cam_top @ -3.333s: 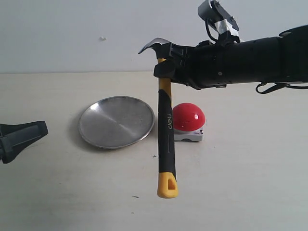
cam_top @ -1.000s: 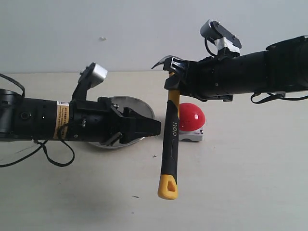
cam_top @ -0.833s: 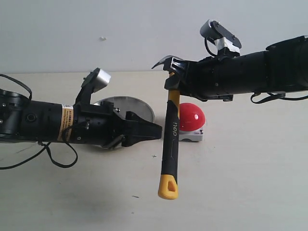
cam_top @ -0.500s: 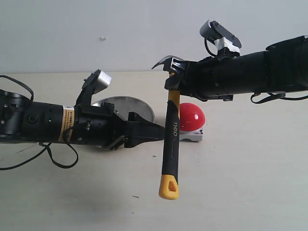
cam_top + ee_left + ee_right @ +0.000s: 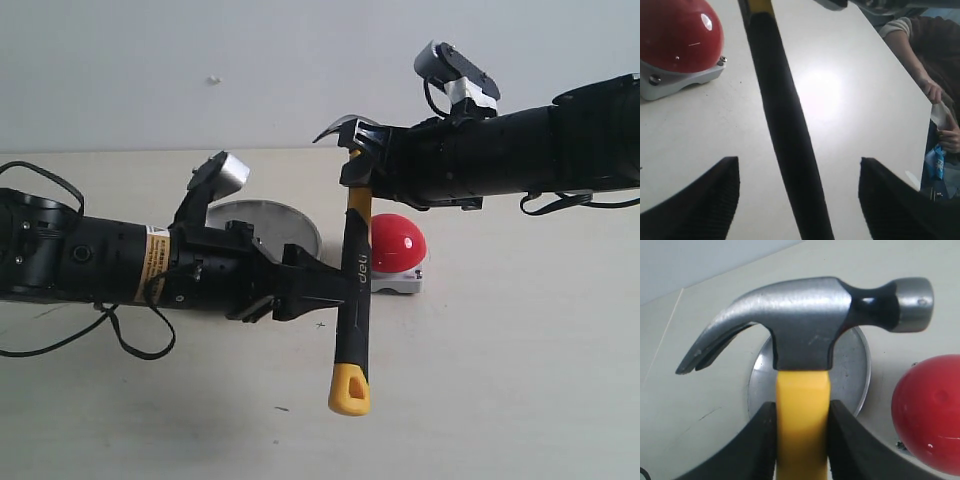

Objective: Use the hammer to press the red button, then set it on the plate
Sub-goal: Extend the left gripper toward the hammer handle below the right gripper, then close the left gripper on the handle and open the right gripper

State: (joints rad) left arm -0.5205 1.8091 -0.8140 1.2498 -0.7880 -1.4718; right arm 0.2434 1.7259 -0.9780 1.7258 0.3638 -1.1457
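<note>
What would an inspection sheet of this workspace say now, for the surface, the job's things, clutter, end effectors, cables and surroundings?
Surface: pale table, a few small dark specks.
Job's things: hammer hangs upright, head up; red button sits on the table; plate is partly hidden by the left arm.
Clutter: nothing seen.
End effectors: right end effector shut on the hammer's yellow neck; left end effector open around the black handle, gaps on both sides.
Cables: black cable loops under the left arm.
Surroundings: plain wall; a person at the table edge.

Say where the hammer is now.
In the exterior view the hammer hangs centrally, gripped under its head by the right gripper, handle between the open jaws of the left gripper, left of the red button.
</note>
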